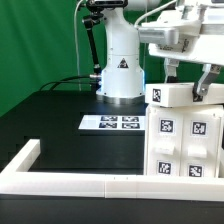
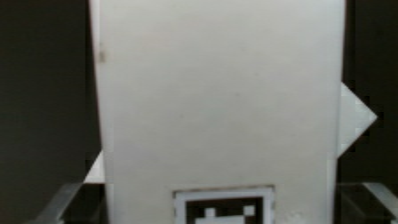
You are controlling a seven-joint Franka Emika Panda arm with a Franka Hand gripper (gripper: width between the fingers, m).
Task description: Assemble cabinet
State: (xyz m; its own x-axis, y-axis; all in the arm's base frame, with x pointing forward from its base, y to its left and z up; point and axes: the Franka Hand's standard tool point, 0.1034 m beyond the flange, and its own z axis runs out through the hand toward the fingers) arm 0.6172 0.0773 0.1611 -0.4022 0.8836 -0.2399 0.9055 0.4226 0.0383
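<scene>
Exterior view: the cabinet (image 1: pixel 185 135) is seen standing at the table's (image 1: pixel 60 120) near edge, toward the exterior view's right, just behind the border rail (image 1: pixel 110 184).
Tool: the gripper (image 1: pixel 187 82) is set astride the top white block, jaws partly spread; a firm hold cannot be told.
Risk: a shallow or off-centre pinch is judged likely to tilt or drop the block.
Axis: the block's long axis is seen level, tagged faces toward the exterior camera.
Background: the marker board (image 1: pixel 110 123) is seen mid-table.

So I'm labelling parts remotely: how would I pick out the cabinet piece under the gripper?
Find the robot base, then look toward the exterior view's right. The long white cabinet block lies under the gripper, its faces marked with square tags, but it is not flat like the marker board.
</scene>
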